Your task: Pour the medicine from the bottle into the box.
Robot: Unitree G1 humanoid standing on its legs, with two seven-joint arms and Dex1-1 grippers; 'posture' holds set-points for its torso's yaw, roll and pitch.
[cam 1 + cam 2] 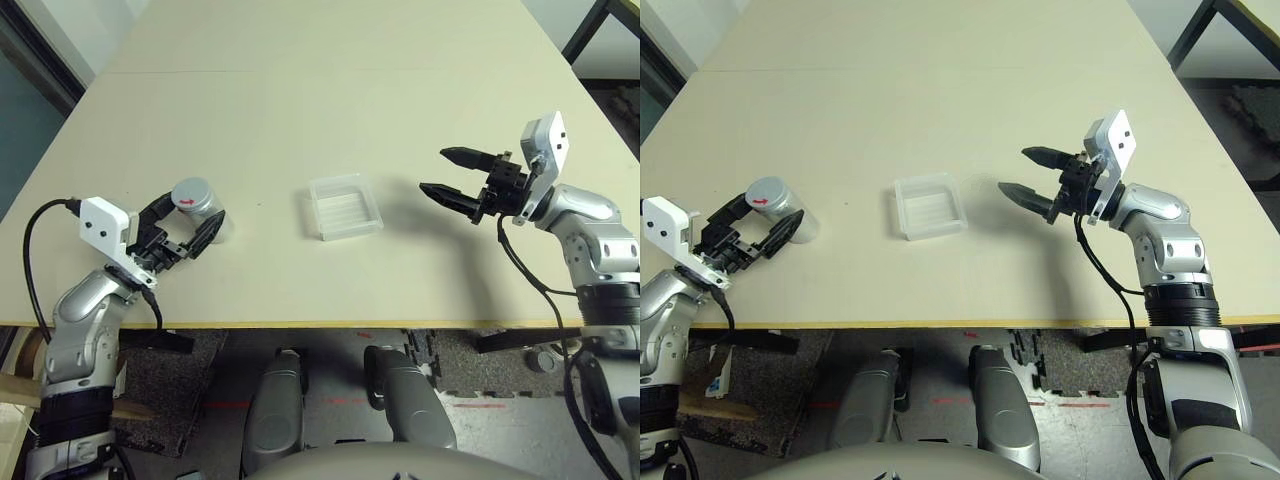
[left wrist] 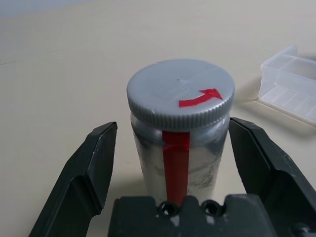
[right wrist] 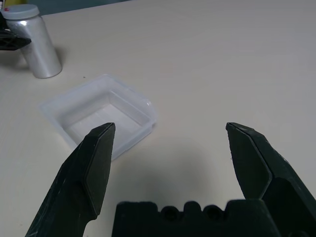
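The silver bottle stands upright on the table's left side, its grey cap on and marked with a red arrow; a red stripe runs down its side. My left gripper is open around it, one finger on each side with gaps to the bottle. The clear plastic box sits at the table's middle and looks empty. My right gripper hovers open to the right of the box, apart from it, with nothing between its fingers. The medicine is hidden.
The pale table stretches far beyond the box. Its front edge runs just below my arms. A dark frame stands beyond the table's far right corner.
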